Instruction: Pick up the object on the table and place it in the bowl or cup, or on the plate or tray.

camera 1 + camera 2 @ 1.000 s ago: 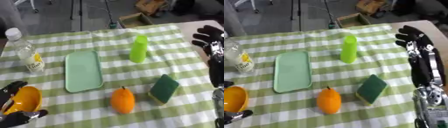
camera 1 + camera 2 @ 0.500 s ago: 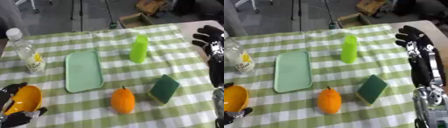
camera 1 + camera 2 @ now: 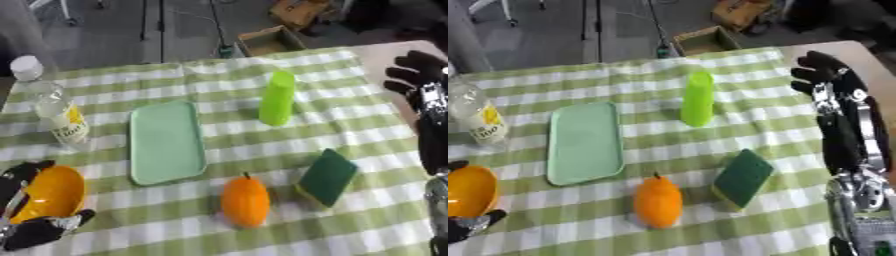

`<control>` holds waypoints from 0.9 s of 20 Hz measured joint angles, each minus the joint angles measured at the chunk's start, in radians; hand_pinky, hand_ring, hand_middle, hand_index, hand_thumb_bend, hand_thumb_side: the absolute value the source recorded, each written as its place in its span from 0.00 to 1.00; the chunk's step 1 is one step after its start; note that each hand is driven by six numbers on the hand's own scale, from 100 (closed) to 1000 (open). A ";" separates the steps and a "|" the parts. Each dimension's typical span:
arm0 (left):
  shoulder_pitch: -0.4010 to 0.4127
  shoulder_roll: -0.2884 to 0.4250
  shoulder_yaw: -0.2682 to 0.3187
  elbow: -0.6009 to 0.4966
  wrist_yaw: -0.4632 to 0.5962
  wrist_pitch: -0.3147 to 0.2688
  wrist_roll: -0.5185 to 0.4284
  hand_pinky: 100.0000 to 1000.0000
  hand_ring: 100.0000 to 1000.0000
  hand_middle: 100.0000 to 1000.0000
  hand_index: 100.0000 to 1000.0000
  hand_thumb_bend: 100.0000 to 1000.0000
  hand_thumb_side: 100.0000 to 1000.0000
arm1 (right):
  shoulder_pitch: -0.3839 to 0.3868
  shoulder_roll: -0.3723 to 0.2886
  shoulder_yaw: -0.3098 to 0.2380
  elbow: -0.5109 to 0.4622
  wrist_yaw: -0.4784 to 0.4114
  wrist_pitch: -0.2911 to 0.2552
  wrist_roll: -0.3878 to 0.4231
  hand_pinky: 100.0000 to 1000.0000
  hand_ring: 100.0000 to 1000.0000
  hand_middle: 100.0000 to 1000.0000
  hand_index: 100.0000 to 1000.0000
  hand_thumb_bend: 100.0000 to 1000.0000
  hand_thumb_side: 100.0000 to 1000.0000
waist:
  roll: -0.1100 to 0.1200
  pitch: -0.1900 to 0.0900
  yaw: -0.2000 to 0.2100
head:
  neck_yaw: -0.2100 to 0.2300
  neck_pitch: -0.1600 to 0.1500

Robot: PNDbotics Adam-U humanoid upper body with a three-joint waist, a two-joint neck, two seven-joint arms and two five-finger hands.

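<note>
Here the orange [image 3: 245,201] lies on the checked tablecloth [image 3: 219,85], just beside the green sponge [image 3: 328,176] and near the pale green tray [image 3: 165,141]. The left hand [image 3: 35,200] wraps its fingers round the orange bowl [image 3: 51,192] at the lower left corner. The right hand [image 3: 826,75] hangs over the table's far right edge, fingers spread, holding nothing. A lime cup [image 3: 277,97] and a water bottle [image 3: 51,107] stand farther back.
</note>
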 measured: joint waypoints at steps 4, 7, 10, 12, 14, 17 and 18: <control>-0.068 0.003 -0.001 -0.033 0.024 0.002 0.007 0.61 0.50 0.74 0.90 0.59 0.45 | 0.000 0.000 0.000 0.000 0.000 0.000 0.000 0.76 0.76 0.74 0.81 0.00 0.61 | 0.000 0.000 -0.006 | 0.001 0.000; -0.103 0.005 -0.008 -0.044 0.037 -0.001 0.004 0.62 0.50 0.75 0.90 0.59 0.45 | 0.000 0.000 0.000 0.000 -0.001 0.000 0.000 0.76 0.76 0.74 0.81 0.00 0.61 | 0.000 0.000 -0.008 | 0.001 0.000; -0.164 0.004 -0.031 -0.033 0.050 -0.014 -0.012 0.62 0.50 0.75 0.90 0.59 0.46 | 0.001 0.000 0.003 0.000 -0.001 0.001 0.002 0.76 0.76 0.74 0.81 0.00 0.61 | 0.000 0.000 -0.012 | 0.004 0.000; -0.213 0.004 -0.055 0.001 0.061 -0.028 -0.026 0.62 0.51 0.75 0.90 0.59 0.46 | 0.001 0.000 0.006 0.000 -0.001 0.002 0.003 0.76 0.76 0.74 0.81 0.00 0.61 | 0.000 0.000 -0.016 | 0.006 0.000; -0.268 0.000 -0.084 0.056 0.072 -0.046 -0.039 0.63 0.52 0.76 0.91 0.60 0.47 | 0.001 0.000 0.007 0.000 -0.001 0.004 0.005 0.76 0.76 0.74 0.81 0.00 0.61 | 0.000 0.000 -0.026 | 0.009 0.000; -0.341 -0.013 -0.125 0.146 0.071 -0.080 -0.054 0.64 0.54 0.78 0.91 0.62 0.49 | 0.001 0.000 0.011 0.000 -0.002 0.004 0.009 0.76 0.76 0.74 0.81 0.00 0.61 | 0.000 0.000 -0.038 | 0.014 0.000; -0.361 -0.016 -0.137 0.177 0.065 -0.093 -0.058 0.64 0.54 0.78 0.91 0.62 0.49 | 0.001 0.000 0.012 0.000 -0.002 0.004 0.010 0.76 0.76 0.74 0.81 0.00 0.61 | 0.000 0.000 -0.042 | 0.015 0.000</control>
